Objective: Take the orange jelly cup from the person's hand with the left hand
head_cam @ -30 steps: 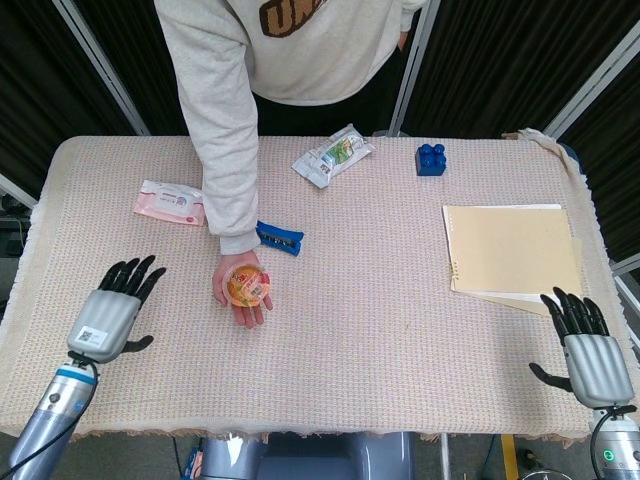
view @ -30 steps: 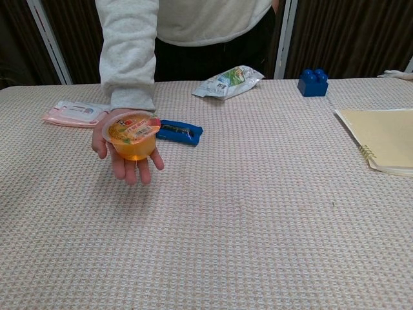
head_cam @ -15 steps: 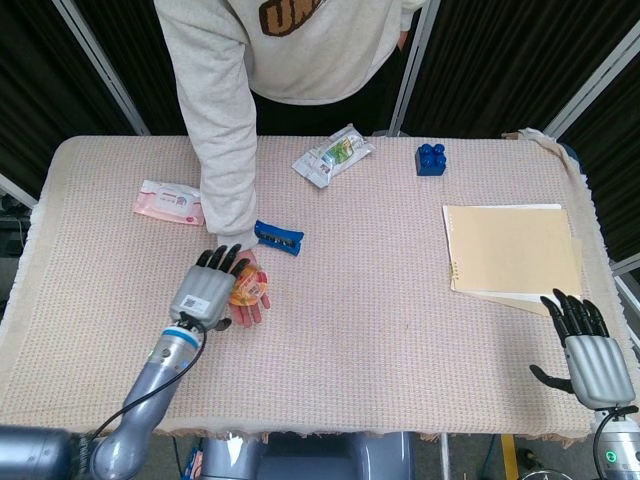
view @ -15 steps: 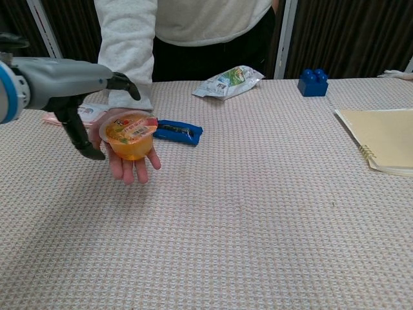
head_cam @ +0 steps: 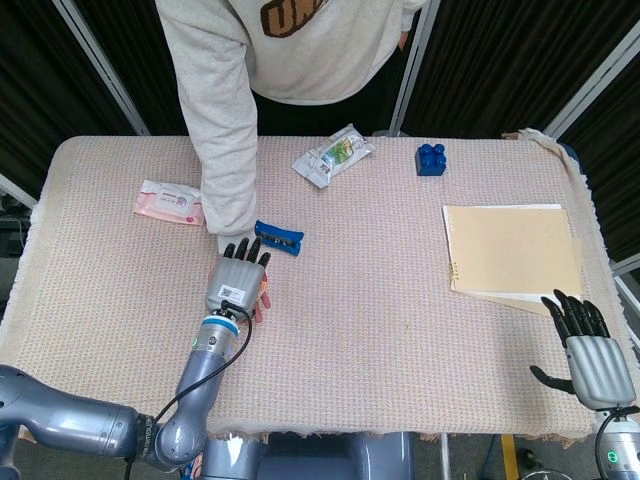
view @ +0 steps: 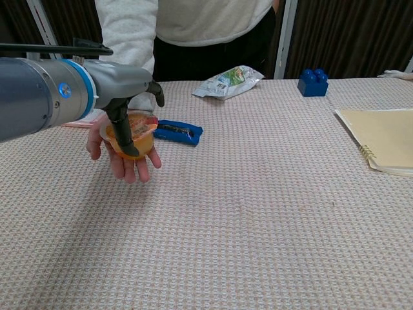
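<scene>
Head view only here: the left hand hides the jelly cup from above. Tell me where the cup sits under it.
Observer: In the chest view, the orange jelly cup rests on the person's hand, directly below the left hand.
Operator: Report the finger contact.
Observer: One dark finger reaches down across the cup's near side. I cannot tell whether it presses on the cup.
Operator: Check that the person is not gripping it.
Observer: Their fingers lie flat and open under the cup, not curled around it.
</scene>
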Controlling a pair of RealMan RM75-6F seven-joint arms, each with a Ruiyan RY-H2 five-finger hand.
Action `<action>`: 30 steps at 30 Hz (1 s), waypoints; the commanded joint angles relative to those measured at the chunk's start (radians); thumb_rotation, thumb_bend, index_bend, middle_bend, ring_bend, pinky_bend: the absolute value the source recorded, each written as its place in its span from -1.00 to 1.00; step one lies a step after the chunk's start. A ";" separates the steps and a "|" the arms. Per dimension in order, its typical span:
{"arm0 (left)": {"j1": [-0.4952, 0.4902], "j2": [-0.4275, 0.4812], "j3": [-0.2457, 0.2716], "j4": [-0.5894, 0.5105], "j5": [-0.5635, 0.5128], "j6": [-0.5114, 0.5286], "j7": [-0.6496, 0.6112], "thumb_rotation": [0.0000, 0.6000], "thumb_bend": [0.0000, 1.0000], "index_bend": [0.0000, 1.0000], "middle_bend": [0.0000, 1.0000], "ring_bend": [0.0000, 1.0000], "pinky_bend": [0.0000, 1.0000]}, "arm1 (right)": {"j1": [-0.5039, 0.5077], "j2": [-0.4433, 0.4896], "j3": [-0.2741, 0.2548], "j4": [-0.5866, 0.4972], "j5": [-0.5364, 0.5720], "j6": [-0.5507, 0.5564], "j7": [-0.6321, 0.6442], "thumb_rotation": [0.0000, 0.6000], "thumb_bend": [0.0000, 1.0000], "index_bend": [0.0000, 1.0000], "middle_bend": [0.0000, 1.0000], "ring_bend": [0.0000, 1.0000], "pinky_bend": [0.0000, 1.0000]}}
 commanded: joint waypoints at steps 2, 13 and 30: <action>-0.029 -0.029 0.006 0.037 -0.038 0.021 0.008 1.00 -0.59 -0.62 -0.99 -0.95 -0.72 | -0.001 0.001 0.000 -0.001 0.002 0.000 0.002 1.00 -0.85 -0.84 -1.00 -1.00 -1.00; -0.046 -0.066 0.045 0.085 0.033 0.062 -0.053 1.00 0.04 0.39 0.02 -0.07 0.02 | -0.003 0.006 0.001 -0.005 0.010 -0.002 0.005 1.00 -0.86 -0.84 -1.00 -1.00 -1.00; 0.079 0.149 0.245 -0.249 0.412 0.139 -0.182 1.00 0.16 0.59 0.16 0.04 0.09 | -0.013 0.012 0.005 -0.005 0.023 0.010 0.010 1.00 -0.85 -0.84 -1.00 -1.00 -1.00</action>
